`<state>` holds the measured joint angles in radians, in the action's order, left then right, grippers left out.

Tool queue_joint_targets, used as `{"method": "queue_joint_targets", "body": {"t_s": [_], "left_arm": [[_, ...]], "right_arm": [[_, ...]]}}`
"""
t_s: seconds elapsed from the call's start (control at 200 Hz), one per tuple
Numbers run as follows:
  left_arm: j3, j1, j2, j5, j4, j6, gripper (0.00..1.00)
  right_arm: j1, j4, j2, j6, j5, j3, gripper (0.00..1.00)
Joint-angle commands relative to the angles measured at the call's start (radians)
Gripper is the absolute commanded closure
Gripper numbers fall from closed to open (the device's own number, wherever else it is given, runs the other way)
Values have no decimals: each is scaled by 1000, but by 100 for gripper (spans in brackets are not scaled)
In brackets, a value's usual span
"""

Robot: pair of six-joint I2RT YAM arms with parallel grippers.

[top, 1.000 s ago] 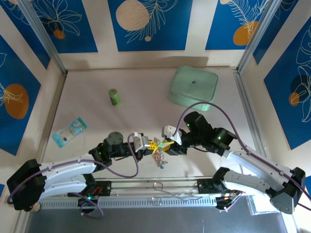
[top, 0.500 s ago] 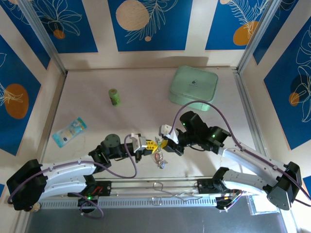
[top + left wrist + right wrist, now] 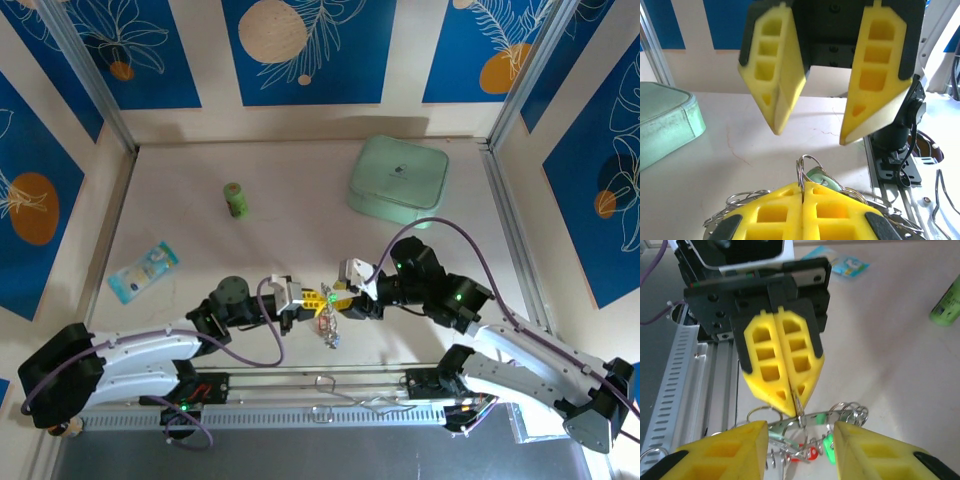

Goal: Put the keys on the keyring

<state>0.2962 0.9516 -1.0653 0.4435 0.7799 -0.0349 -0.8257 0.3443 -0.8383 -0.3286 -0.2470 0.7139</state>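
My left gripper is shut, its yellow fingertips pinching a thin silvery wire ring, the keyring, which sticks up between them. More wire loops and a mint-green tag crowd behind it. Several keys dangle below the keyring, among them a red-tagged key and a green-tagged key. My right gripper faces the left one tip to tip and stands open. Its fingers flank the bunch without touching it. From the left wrist view the right gripper hangs just beyond the keyring.
A mint-green box sits at the back right. A green bottle stands at the back left, with a blue packet at the left edge. A metal rail runs along the near edge, close under the bunch.
The right gripper pressed in toward the bunch, then drew back slightly to the right. The left gripper kept its grip and barely moved.
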Motion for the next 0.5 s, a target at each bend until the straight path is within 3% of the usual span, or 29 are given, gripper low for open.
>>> {"method": "queue_joint_targets", "body": {"t_s": [0.0,0.155,0.495], "left_arm": [[20,2,-5,49,91,-16,100],[14,3,-7,57,103,-23,100],[21,1,-6,77,105,-29,100]], "right_arm": [[-12,-92,22,21,20,-42,60],[-6,-105,33,24,47,-81,60],[-6,-122,31,59,-18,-84,60]]}}
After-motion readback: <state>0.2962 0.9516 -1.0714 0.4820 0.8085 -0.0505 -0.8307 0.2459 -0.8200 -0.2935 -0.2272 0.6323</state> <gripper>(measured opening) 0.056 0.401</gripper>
